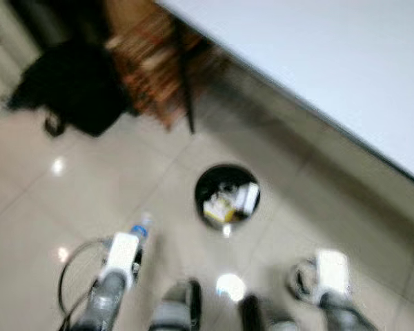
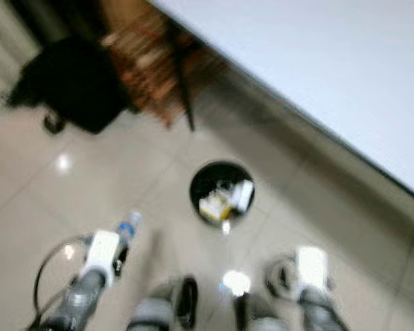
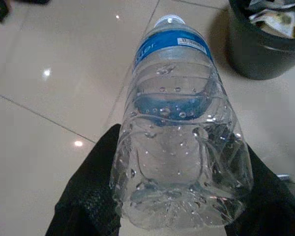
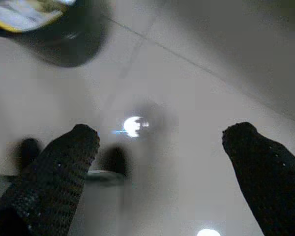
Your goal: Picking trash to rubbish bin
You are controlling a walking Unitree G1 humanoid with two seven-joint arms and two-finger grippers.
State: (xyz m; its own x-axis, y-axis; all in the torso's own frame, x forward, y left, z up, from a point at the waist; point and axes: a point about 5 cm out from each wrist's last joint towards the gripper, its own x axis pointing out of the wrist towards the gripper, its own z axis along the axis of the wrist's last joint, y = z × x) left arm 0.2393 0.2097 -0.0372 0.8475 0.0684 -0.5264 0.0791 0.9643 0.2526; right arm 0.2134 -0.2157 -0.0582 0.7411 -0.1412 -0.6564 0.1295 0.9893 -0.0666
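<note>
We had a clear water bottle (image 3: 179, 132) clamped between the two black fingers (image 3: 91, 196) of our left gripper (image 3: 177, 216), cap pointing forward and down toward the tiled floor (image 1: 27, 207). The bin (image 1: 227, 196), round and black and already holding some white and yellow scraps, stood on the floor ahead of us and a little to the right of the bottle, near but not under it. Our right gripper (image 4: 162, 142) hung with its fingers spread wide over bare tile, carrying nothing. To do this step well, we judged the bottle had to be carried forward and across until its cap sat squarely over the bin's mouth before loosening the grip. Releasing early risked it glancing off the rim and rolling away.
</note>
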